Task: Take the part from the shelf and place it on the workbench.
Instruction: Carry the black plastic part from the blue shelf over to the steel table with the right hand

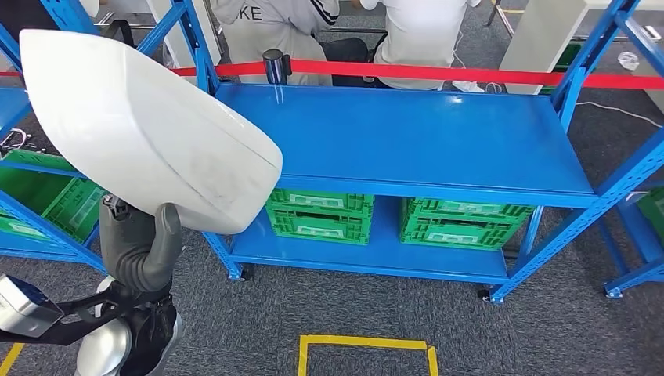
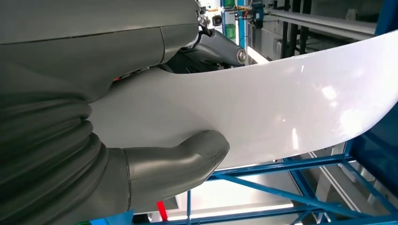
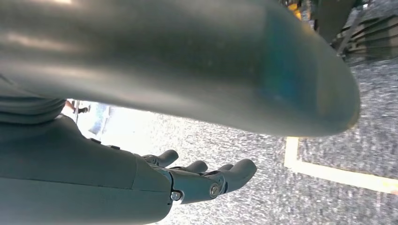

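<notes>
While left hand (image 1: 145, 247) grips white part (image 1: 141, 125), right hand (image 3: 187, 180) hangs empty, fingers apart.

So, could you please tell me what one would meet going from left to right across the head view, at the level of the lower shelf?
Grey left hand holding the large white curved shell part → first green plastic crate → second green plastic crate → blue steel shelf upright.

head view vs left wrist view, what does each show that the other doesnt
Head view alone: the blue shelf with its bare top deck, green crates on its lower deck, a red barrier tape, people seated behind it, and a yellow floor marking.
Left wrist view alone: the thumb pressed against the part's edge, seen close.
Both: the left hand holding the large white part.
</notes>
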`<state>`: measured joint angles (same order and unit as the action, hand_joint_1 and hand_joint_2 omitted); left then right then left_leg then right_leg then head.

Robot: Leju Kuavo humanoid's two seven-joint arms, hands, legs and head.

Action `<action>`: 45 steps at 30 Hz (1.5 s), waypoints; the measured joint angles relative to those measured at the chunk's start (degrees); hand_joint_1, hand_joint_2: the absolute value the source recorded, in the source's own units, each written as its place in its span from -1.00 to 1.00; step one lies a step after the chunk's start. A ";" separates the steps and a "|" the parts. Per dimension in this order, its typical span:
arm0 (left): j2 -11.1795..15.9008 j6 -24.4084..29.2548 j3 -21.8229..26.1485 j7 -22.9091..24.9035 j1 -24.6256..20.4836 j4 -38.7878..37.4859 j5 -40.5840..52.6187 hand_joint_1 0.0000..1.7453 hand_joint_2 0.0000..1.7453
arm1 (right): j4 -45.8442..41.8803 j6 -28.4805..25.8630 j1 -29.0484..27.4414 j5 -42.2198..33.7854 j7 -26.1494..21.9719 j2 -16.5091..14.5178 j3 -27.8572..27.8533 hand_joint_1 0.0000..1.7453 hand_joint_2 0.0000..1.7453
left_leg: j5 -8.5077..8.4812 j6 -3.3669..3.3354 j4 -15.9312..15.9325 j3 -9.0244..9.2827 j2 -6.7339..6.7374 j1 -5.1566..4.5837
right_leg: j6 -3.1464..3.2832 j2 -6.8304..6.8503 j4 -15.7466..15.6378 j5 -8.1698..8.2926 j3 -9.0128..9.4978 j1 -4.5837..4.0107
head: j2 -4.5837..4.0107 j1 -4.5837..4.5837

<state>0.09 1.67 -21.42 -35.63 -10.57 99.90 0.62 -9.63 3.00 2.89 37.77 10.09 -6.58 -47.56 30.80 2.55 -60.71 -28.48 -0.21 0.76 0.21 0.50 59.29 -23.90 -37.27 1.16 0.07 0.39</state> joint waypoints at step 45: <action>-0.07 -0.29 1.62 1.45 4.48 3.88 2.51 1.00 1.00 | -0.12 1.10 0.08 -0.18 -0.62 0.39 -0.11 -1.00 -1.00 | -7.00 -3.52 2.33 -8.16 0.49 -1.03 | -1.37 -0.31 6.30 -6.25 5.49 -0.64 | 0.00 -0.05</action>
<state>0.02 1.38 -19.80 -34.17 -6.09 103.78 3.13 -9.75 4.11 2.97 37.59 9.48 -6.20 -47.67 23.79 -0.97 -58.38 -36.64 0.29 -0.27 -1.16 0.19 65.60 -30.15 -31.78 0.53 0.07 0.35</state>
